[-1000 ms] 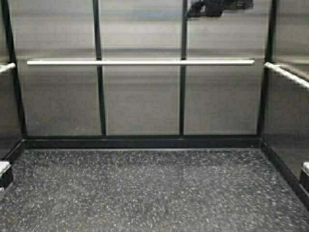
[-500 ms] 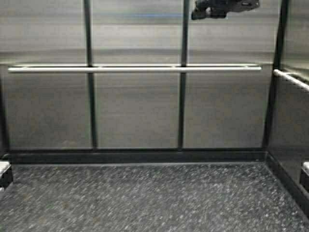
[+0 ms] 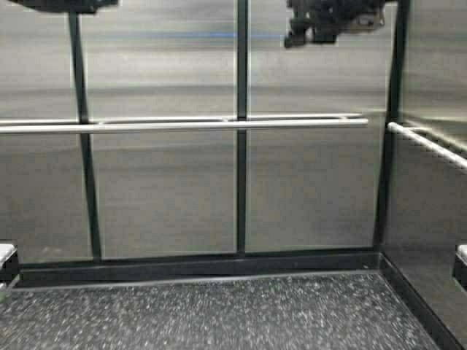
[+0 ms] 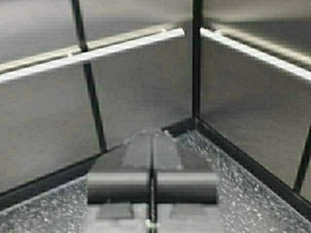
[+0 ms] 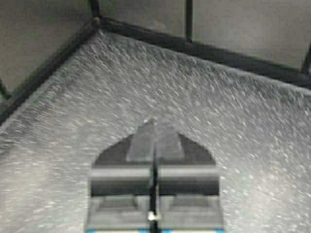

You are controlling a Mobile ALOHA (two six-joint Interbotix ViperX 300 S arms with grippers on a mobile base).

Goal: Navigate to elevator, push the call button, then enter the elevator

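- Brushed stainless-steel panels split by dark vertical seams fill the high view: this is the inside of the elevator (image 3: 168, 189), and the robot is already within it, facing the back wall.
- The call button shows in no view; it is judged to lie outside, behind the robot.
- A horizontal steel handrail (image 3: 182, 125) runs along the back wall, and a second rail (image 3: 427, 144) follows the right wall.
- Below lies the dark speckled floor (image 3: 219, 313), edged by a black skirting (image 3: 204, 266).
- The left claw (image 4: 151, 141) is held level, high above the floor, its tips pressed together on nothing, probably tucked for driving.
- The right claw (image 5: 154, 127) is likewise closed and empty above the floor.
- No containers are visible.
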